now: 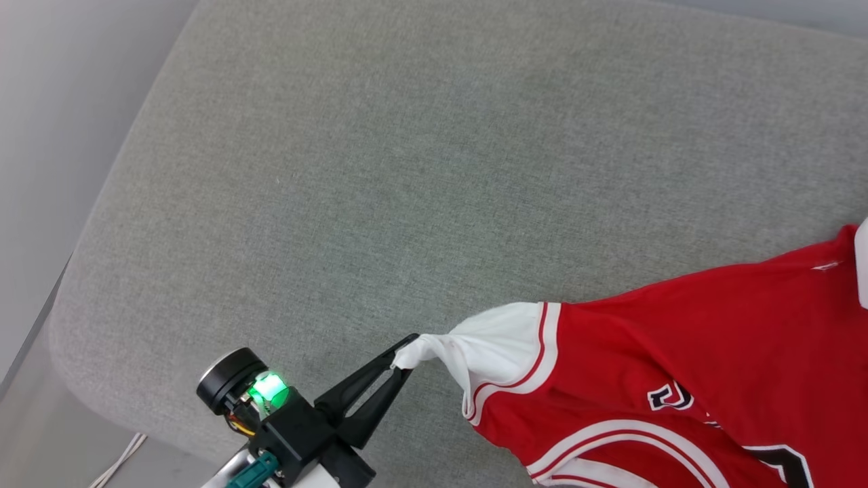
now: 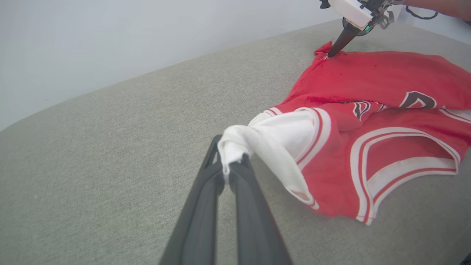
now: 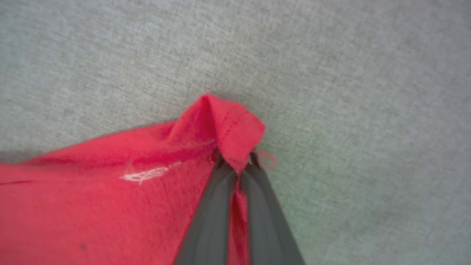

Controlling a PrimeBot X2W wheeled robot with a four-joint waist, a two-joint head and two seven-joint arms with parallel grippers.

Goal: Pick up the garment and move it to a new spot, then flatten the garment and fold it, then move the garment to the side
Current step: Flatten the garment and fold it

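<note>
Found garment (image 1: 678,352) lying rumpled toward the right of a grey cushion (image 1: 380,169), front panel folded over itself. Noted left gripper (image 1: 401,358) pinched shut on the bunched tip of the white sleeve (image 1: 488,346), pulling it into a taut point. Noted right gripper (image 3: 237,163) closed on a red hem corner (image 3: 228,125) at the far edge. Judged light, limp, slightly slick jersey: likely to sag and slip between holds, with no stiffness to lean on. Better taken at hems, seams and shoulder corners than mid-panel. Cut off at right and bottom of head view. Could not read the print, half buried in folds. Found the hem close-up blurred.
</note>
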